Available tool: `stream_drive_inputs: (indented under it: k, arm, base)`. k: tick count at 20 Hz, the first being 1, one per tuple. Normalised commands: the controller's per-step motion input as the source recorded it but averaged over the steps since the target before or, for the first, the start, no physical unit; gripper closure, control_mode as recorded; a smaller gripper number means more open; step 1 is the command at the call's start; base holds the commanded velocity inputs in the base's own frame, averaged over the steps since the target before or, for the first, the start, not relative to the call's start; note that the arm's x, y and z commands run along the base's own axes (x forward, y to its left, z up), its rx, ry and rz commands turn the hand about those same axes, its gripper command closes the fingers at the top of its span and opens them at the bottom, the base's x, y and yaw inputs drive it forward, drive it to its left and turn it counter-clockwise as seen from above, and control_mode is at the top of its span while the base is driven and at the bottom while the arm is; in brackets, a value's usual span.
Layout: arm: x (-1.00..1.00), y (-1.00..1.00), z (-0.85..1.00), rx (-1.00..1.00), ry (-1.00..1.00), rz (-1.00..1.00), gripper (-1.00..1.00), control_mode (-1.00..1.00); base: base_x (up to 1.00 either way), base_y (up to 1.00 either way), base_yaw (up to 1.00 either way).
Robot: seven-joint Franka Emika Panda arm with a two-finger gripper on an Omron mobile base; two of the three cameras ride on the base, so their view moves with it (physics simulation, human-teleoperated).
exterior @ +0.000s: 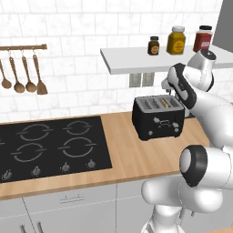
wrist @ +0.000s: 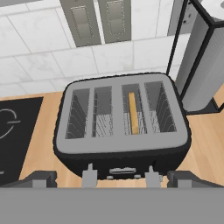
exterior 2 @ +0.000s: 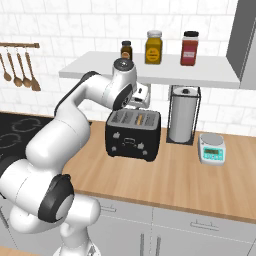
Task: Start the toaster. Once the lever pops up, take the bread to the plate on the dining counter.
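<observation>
The white jointed arm rises from the base, folds at a dark elbow and reaches forward over the wall-side light-wood counter point(exterior: 132, 150), its wrist bent so that the hand looks steeply down on the boxy black toaster with a grey slotted top point(wrist: 120, 118). The two-finger gripper point(wrist: 120, 178) hangs above the toaster's front edge; in the hand view its two small light grey tips stand wide apart at the bottom, spread to either side of the toaster's front face, holding nothing and touching nothing. Taking the left base view from the left: wooden spoons point(exterior: 20, 75) hang on a rail against the white tiles, a black four-ring hob point(exterior: 52, 145) is set into the counter, and the toaster stands just beyond the hob's right end, its knobbed front turned toward the counter's near edge. The toaster's four long slots run front to back, side by side across its width. A thin golden-brown slice of bread point(wrist: 133, 112) stands on edge in the third slot from the left in the hand view, its long axis along the slot, sunk within the toaster. To the right of the toaster in the right base view stand a paper-towel roll in a dark wire holder point(exterior 2: 182, 116) and a small kitchen scale point(exterior 2: 211, 148); three jars point(exterior 2: 154, 47) sit on the shelf above.
</observation>
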Motion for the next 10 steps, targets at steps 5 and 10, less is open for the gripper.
stream_drive_inputs:
  k: [5,10]
  arm:
    - [0.0,0.0,0.0,0.0,0.0,0.0,-1.0,-1.0]
    - [0.0,0.0,0.0,0.0,0.0,0.0,-1.0,-1.0]
  base:
    - [0.0,0.0,0.0]
    - [0.0,0.0,0.0]
